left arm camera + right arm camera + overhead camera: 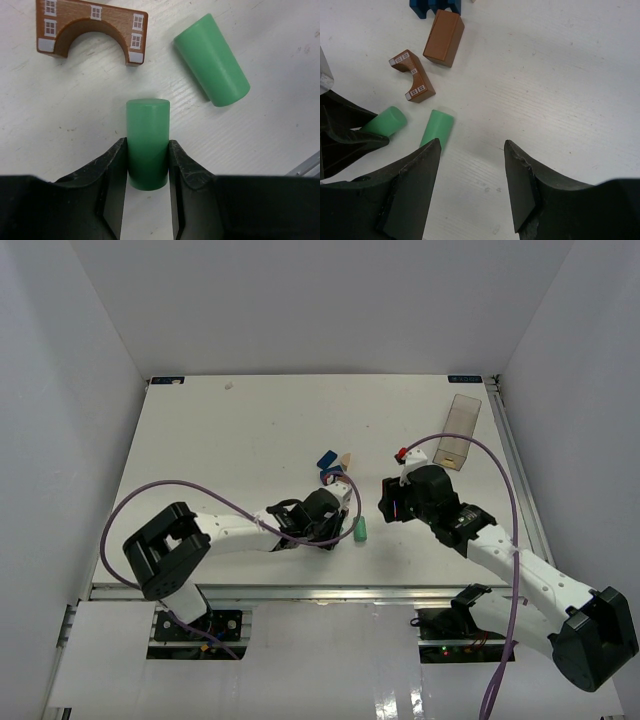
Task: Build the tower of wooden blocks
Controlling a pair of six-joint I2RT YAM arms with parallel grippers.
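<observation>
The left gripper [147, 146] clamps the lying green cylinder [147, 125] across its round sides, probably to stand it as a pillar. The right gripper [472, 150] hovers open, empty.

Shows a clear plastic box [460, 432] lying flat near the far right corner of a white table [250, 430], with white walls [60, 390] on three sides.

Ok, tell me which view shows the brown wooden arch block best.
Left wrist: the brown wooden arch block lies close, its painted windows clear. Right wrist shows it smaller; top external does not show it.
</observation>
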